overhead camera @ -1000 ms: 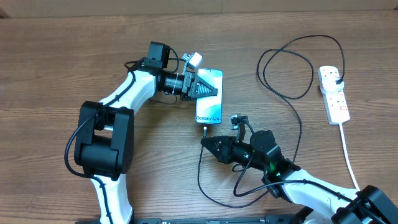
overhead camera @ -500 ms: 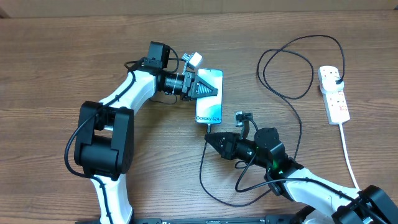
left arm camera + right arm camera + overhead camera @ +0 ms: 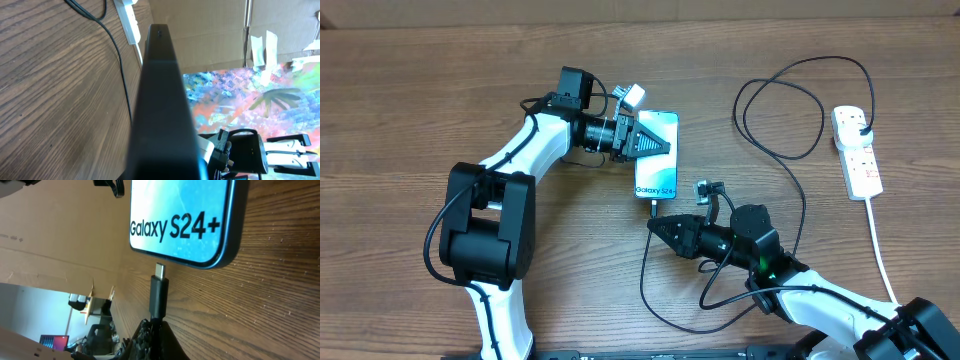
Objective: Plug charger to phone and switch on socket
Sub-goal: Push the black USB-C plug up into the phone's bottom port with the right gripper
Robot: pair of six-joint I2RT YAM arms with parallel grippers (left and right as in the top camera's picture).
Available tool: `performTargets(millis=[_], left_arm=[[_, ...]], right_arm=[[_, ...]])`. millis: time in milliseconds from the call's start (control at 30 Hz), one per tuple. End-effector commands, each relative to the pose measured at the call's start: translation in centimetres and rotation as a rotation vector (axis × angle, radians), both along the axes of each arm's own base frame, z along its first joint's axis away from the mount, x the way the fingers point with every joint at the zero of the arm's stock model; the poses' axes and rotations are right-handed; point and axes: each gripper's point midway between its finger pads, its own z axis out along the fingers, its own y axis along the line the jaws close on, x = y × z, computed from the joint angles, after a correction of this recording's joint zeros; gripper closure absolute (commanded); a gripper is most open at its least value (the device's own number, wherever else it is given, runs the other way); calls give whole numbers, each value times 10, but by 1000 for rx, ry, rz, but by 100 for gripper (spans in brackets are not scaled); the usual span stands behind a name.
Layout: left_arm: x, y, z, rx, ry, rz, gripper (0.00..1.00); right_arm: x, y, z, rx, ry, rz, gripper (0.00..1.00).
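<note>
While the left end effector (image 3: 649, 142) pinches the phone (image 3: 661, 168) at the end away from its text, the right end effector (image 3: 655, 226) is pressed together on the charger (image 3: 159, 296) connector body. Phone: slim, dark rim, light-blue screen, "Galaxy S24+" at the near end, held above the wood surface (image 3: 400, 100). Connector: black, bare metal tip visible, just off the phone's text-end edge and in line with it; can't tell if it touches. Thin black cable loops off below, then right of the phone. Socket (image 3: 861, 168): white strip, red switch marks, well right of the phone, white charger with black cable in its end outlet.
</note>
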Motion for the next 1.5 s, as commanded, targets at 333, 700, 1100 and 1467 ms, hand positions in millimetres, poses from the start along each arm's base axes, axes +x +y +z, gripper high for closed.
performTargets(millis=[333,700,1100,1467], left_arm=[[-5,1,22,-52,-45,-19,96],[-5,1,22,-53,-44,-19,96],[-5,1,22,-49,-21,-17,96],[-6,0,22,-46,-6,-17,96]], right_arm=[[10,-4,2,-7,-26,-42,96],[21,-11,0,2,22,-134,96],[18,-9,-1,8,34,-116,96],[15,-4,11,45,2,-79,96]])
